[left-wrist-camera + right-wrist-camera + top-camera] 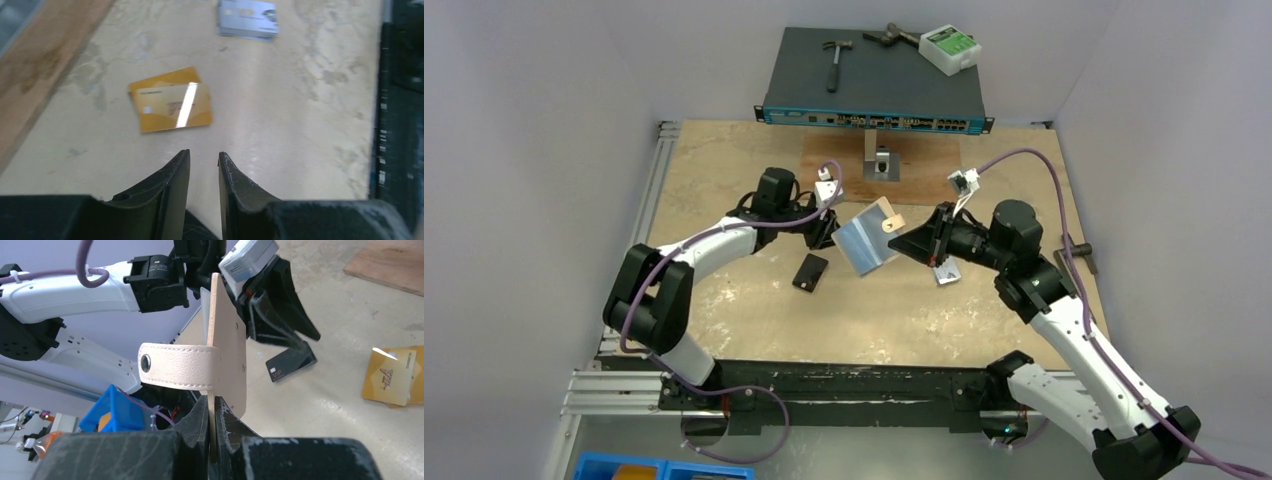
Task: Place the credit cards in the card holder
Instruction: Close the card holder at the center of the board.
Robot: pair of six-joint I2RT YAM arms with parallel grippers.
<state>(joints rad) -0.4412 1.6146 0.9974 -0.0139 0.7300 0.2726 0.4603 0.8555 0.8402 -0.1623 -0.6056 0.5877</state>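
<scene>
Clearly, the right gripper (214, 410) was clamped shut on one edge of the card holder (227, 340), holding it above the middle of the table (754, 320). We saw the left gripper (204, 160) just left of it, its jaws slightly parted with nothing between them. The orange-yellow cards (170, 100), black card (810, 272) and silver-grey cards (247, 19) lay on the table.
</scene>
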